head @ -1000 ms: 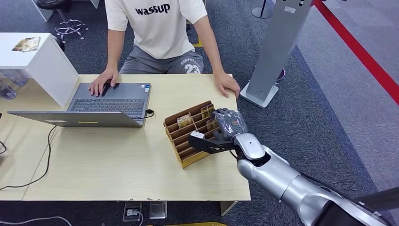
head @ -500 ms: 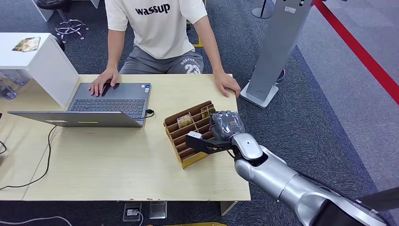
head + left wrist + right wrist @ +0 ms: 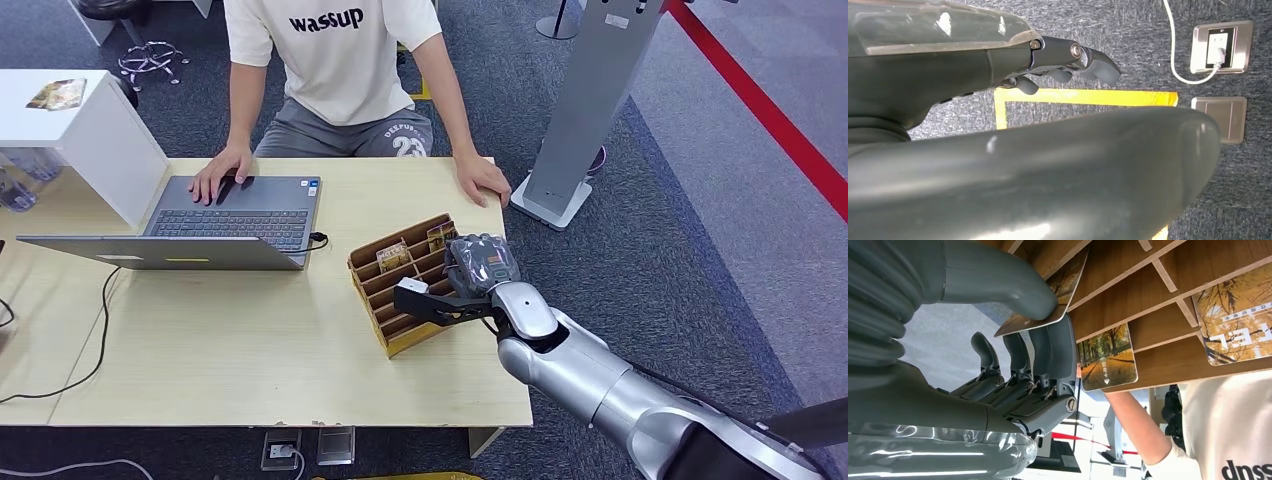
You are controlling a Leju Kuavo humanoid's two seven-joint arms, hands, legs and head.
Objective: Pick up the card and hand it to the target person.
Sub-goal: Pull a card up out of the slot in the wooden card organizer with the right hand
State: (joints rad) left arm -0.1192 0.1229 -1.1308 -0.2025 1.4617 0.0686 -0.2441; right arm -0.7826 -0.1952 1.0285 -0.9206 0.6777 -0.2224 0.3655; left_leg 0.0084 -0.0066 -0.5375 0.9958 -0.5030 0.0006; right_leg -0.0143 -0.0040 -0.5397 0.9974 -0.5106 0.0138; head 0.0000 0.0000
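Observation:
A slanted wooden card rack (image 3: 398, 292) stands near the table's right edge, with picture cards (image 3: 392, 256) in its upper slots. My right hand (image 3: 480, 265) is at the rack's right side. In the right wrist view its thumb (image 3: 998, 275) presses a card (image 3: 1060, 287) against the fingers (image 3: 1048, 355), and the card's far end still lies in a slot of the rack (image 3: 1148, 295). Two other cards (image 3: 1108, 357) sit in neighbouring slots. The person (image 3: 340, 60) sits across the table, one hand (image 3: 483, 180) on its far right corner. My left hand (image 3: 1063, 62) hangs over the floor, holding nothing.
An open laptop (image 3: 220, 220) lies at the table's left with the person's other hand on it, and a cable (image 3: 90, 340) trails from it. A white box (image 3: 90, 130) stands far left. A grey stand (image 3: 590, 100) rises right of the table. Floor sockets (image 3: 1220, 47) sit below.
My right hand has shifted slightly left and closer in on the rack. The person and everything on the table have stayed put.

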